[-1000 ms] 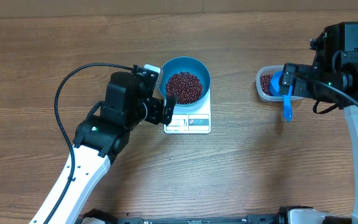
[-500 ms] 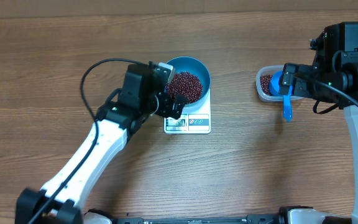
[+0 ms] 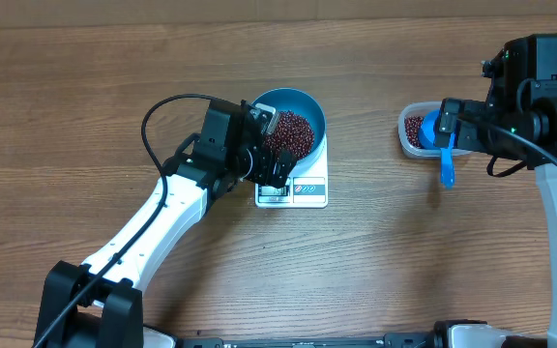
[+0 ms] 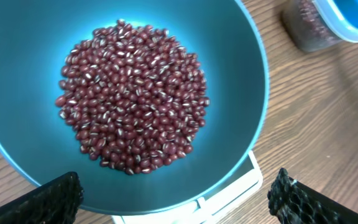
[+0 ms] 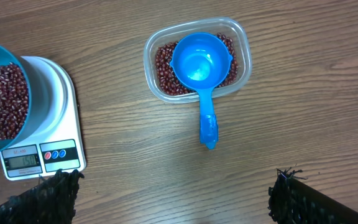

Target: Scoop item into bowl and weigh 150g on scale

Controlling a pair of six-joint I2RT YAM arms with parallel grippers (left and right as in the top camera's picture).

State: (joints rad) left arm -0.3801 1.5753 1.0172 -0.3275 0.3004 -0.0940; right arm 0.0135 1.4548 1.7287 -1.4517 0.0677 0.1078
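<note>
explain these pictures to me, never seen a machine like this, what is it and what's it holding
These are two white robot arms at a wooden table. One picture looks down from a camera fixed overhead. The other two come from small cameras on each arm's wrist, so the dark shapes in their bottom corners are that arm's own fingers. On the table stands a white kitchen scale with a teal bowl of red-brown beans on it. To the side lies a clear tub with more beans and a blue scoop resting in it. The left fingers hover at the bowl, the right fingers near the tub. Both are open and hold nothing.
</note>
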